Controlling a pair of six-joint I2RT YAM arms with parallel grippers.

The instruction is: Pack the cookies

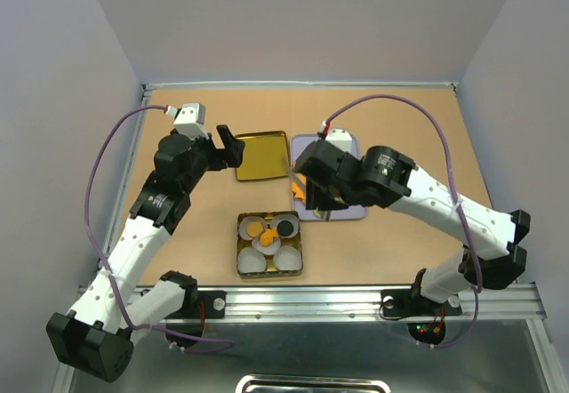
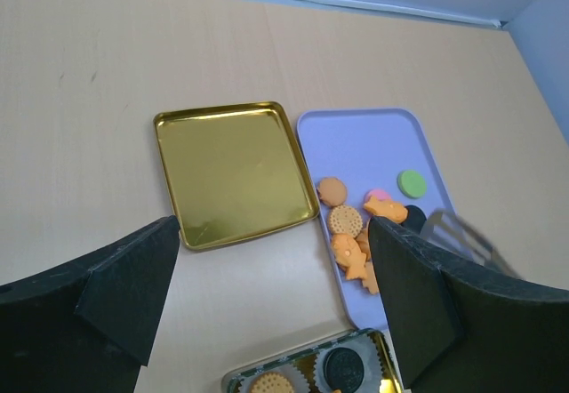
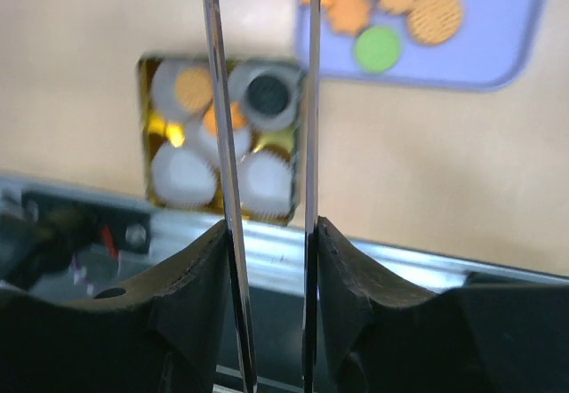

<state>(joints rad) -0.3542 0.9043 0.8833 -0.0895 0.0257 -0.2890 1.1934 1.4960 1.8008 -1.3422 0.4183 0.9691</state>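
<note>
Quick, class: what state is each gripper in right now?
Left gripper: open, holding nothing.
Right gripper: closed on the metal tongs.

You see from above and behind the arms (image 1: 133, 242), whole table (image 1: 391, 117) below; left wrist looks forward, right wrist back toward their bases, both nearer; all share tin (image 3: 153, 128) and cookies (image 2: 345, 221).

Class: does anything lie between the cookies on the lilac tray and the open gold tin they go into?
Nothing visible does. The cookies' tray touches the tin at one corner; the lid lies aside.
</note>
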